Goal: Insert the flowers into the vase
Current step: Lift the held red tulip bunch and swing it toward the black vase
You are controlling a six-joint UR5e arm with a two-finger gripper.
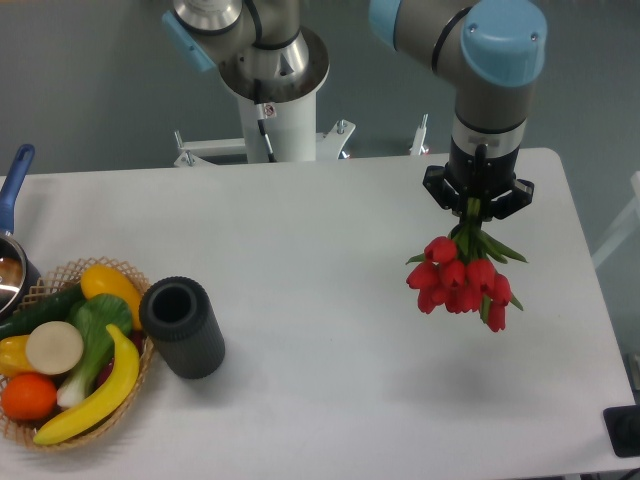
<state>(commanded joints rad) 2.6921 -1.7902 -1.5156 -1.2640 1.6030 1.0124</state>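
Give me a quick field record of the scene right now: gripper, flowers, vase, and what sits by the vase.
gripper: shut on the flowers' stems, over the table's right side
flowers: red tulips hanging heads down, off the table
vase: dark grey, upright, mouth empty, at the left
basket: wicker, holding fruit and vegetables, right beside the vase
task state: flowers not yet in the vase

A white table is seen. The vase is placed on it. Just left of the vase, touching it, a wicker basket is set. Further left, a pot is cut by the edge.
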